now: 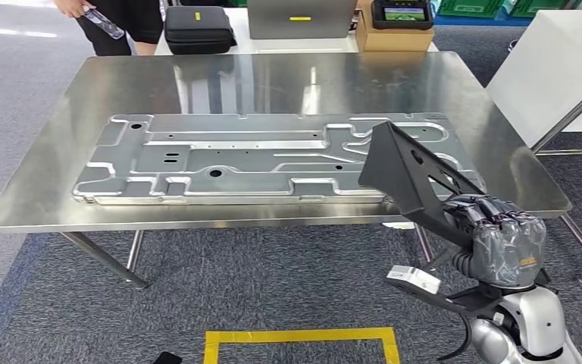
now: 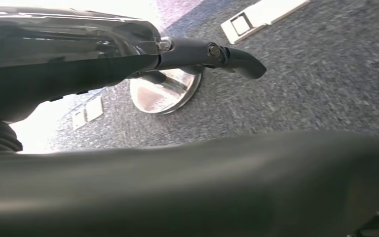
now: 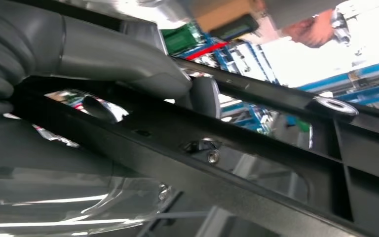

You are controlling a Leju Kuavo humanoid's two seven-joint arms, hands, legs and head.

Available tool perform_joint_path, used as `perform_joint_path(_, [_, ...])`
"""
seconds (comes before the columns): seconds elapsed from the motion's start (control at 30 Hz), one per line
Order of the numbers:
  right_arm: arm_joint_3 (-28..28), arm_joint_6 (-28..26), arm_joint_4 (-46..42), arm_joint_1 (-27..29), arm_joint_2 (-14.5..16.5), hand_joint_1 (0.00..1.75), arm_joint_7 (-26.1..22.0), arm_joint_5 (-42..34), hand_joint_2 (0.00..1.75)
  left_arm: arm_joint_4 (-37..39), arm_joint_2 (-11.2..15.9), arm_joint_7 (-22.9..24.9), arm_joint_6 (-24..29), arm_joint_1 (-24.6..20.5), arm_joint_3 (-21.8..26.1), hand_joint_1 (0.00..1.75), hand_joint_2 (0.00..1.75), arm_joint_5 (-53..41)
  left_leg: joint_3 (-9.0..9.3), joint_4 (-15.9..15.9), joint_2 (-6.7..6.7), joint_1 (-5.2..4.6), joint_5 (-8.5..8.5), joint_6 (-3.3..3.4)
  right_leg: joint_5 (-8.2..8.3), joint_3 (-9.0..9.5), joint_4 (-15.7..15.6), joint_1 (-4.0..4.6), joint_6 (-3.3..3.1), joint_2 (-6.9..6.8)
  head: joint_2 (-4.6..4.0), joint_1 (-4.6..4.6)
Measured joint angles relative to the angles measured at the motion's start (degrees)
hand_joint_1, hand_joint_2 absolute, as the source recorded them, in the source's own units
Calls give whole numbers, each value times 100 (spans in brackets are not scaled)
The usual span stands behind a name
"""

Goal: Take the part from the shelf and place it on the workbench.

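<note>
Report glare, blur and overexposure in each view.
Head view: sharp, with pale ceiling-light streaks on the steel workbench. Left wrist view: blown-out white patches, soft carpet. Right wrist view: the black part is fairly sharp in the right hand; background blurred, overexposed.

Silver, glossy rounded arm shell at 5 o'clock in the head view, topped by a right hand (image 1: 504, 243) in grey with dark fingers under a clear wrinkled film. Black bracket and thin black cable beneath the wrist, plus a small silver-white wrist camera. Seen close: grey ribbed cover, thick smooth grey thumb (image 3: 123, 61).
</note>
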Motion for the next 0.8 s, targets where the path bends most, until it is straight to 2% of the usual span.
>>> perform_joint_path(0.07, [-31,-16,26,-4,-49,175,113,218,175,0,-1,3,-21,4,0,0,175,-33,165,-2,-4,14,-121,-45,513,89,-570,1,7,-5,0,-1])
perform_joint_path(0.13, [-74,-58,63,-12,-103,175,291,640,175,0,1,24,-35,-5,-2,0,175,-74,248,-3,-5,10,-215,-109,740,130,-881,25,-61,-18,0,3])
perform_joint_path(0.2, [-155,-114,95,-14,-168,175,509,1275,175,0,2,63,-45,-14,-7,0,175,-94,280,-5,-5,0,-263,-162,708,127,-909,41,-166,-21,0,4])
perform_joint_path(0.27, [-316,-191,102,-8,-307,175,582,1819,175,0,2,90,-62,-26,-16,0,175,-119,276,85,3,-2,-299,-204,693,182,-931,11,-226,-21,0,-2])
perform_joint_path(0.3, [-478,-275,102,-1,-391,175,429,1970,175,0,2,96,-72,-36,-21,0,175,-140,195,247,8,3,-356,-232,671,224,-943,-5,-248,-28,0,-4])
perform_joint_path(0.33, [-705,-384,102,15,-455,175,122,2035,175,0,3,99,-80,-47,-25,0,175,-161,49,511,14,13,-454,-264,643,265,-952,-17,-267,-40,0,-6])
perform_joint_path(0.4, [-1316,-633,103,53,-461,175,-824,2068,175,0,3,110,-91,-50,-30,0,175,-182,-379,1189,20,32,-704,-312,576,337,-956,-19,-293,-63,0,-7])
perform_joint_path(0.43, [-1639,-722,104,64,-406,175,-1313,2076,175,0,3,112,-94,-45,-31,0,175,-181,-573,1432,21,35,-758,-319,541,378,-956,-17,-299,-66,0,-7])
perform_joint_path(0.47, [-1938,-780,102,66,-326,175,-1737,2082,175,0,3,106,-96,-39,-32,0,175,-179,-697,1510,22,32,-701,-314,503,429,-956,-12,-301,-65,0,-7])
perform_joint_path(0.5, [-2205,-811,99,58,-233,175,-2094,2087,175,0,3,97,-98,-37,-32,0,175,-174,-734,1390,22,23,-517,-290,461,489,-957,-4,-300,-59,0,-7])
perform_joint_path(0.57, [-2658,-830,89,39,-37,175,-2618,2086,175,0,6,84,-99,-39,-31,0,175,-164,-634,810,24,-21,31,-179,377,615,-971,8,-293,-52,0,-5])
perform_joint_path(0.6, [-2843,-831,88,23,48,175,-2793,2085,175,0,14,87,-100,-40,-30,0,175,-161,-587,575,27,-53,215,-107,347,661,-985,3,-284,-50,0,-4])
perform_joint_path(0.63, [-3001,-830,90,6,124,175,-2906,2084,175,0,22,91,-103,-41,-30,0,175,-160,-543,401,28,-88,313,-44,330,681,-1002,-8,-265,-48,0,-3])
perform_joint_path(0.67, [-3125,-829,93,-9,186,175,-2963,2084,175,0,31,96,-105,-40,-29,0,175,-158,-520,316,31,-114,314,-4,317,683,-1013,-19,-244,-46,0,-2])
perform_joint_path(0.7, [-3222,-829,98,-27,232,175,-2978,2083,175,0,36,97,-108,-41,-28,0,175,-157,-491,230,31,-127,296,-7,316,681,-1024,-22,-226,-44,0,-3])
perform_joint_path(0.8, [-3400,-829,136,-86,292,175,-2970,2082,175,0,38,98,-118,-42,-27,0,175,-156,-429,97,25,-119,258,-85,316,695,-1067,-17,-207,-52,0,2])
